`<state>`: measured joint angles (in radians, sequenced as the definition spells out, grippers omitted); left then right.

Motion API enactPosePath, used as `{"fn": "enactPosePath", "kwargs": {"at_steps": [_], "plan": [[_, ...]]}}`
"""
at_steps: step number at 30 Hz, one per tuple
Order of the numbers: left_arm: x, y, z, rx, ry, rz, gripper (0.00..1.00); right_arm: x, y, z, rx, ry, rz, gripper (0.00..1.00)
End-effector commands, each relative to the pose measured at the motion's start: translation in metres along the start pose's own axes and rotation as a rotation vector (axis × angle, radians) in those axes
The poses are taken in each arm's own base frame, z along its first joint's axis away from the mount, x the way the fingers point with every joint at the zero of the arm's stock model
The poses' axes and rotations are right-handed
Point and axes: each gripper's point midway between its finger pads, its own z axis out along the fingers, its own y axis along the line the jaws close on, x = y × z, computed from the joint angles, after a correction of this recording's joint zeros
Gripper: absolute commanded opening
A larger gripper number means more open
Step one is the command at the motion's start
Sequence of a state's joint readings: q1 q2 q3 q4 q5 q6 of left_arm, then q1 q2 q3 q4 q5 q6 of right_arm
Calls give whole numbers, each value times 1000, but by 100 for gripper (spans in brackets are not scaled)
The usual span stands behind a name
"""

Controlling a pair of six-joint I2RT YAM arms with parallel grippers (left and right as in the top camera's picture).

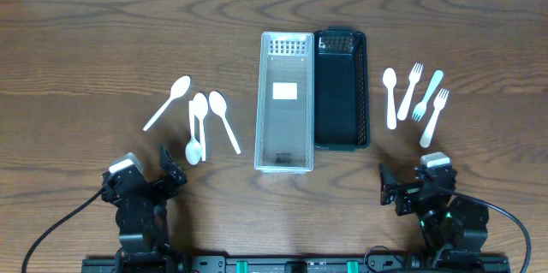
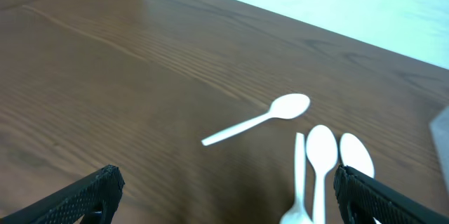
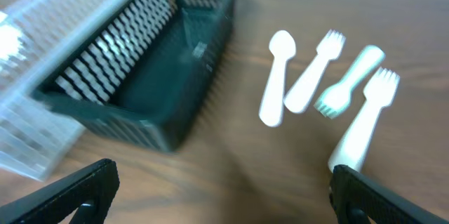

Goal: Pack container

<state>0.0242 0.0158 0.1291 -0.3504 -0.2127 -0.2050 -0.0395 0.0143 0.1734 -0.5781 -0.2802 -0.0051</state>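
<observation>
Clear slotted plastic basket (image 1: 286,136) sits mid-table, empty, with the black basket (image 1: 341,93) touching its right side, also empty. Four white spoons (image 1: 217,102) lie left of them. One white spoon (image 1: 390,97), two white forks (image 1: 409,93) and one pale teal fork lie right. Left gripper (image 1: 171,169) and right gripper (image 1: 387,187) are near the table's (image 1: 86,50) front edge, jaws apart, holding nothing.

Left wrist view: four white spoons (image 2: 321,155), three cut off by the near edge; clear basket (image 2: 442,120), only a blurred corner at right. Right wrist view: blurred throughout; clear basket cut off at left.
</observation>
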Motion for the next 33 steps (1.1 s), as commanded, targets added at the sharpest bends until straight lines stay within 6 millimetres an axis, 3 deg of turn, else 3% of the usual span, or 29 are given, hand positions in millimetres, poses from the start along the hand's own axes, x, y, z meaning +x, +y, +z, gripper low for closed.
{"fn": "enactPosePath", "kwargs": {"at_steps": [1, 12, 20, 26, 33], "plan": [[13, -13, 2, 80, 37, 9, 98, -3, 28, -2, -161, -10, 79, 99], [20, -59, -11, 351, 114, 7, 98, -27, 33, -5, -197, -91, 162, 99], [-7, -66, -16, 316, 255, 26, 98, -57, 4, -4, -16, -30, 196, 99], [-38, -77, 4, 262, 395, 89, 98, -86, -26, 14, 149, 177, 234, 99], [-66, -84, 46, 171, 506, 138, 98, -109, -76, 51, 363, 499, 167, 99]]}}
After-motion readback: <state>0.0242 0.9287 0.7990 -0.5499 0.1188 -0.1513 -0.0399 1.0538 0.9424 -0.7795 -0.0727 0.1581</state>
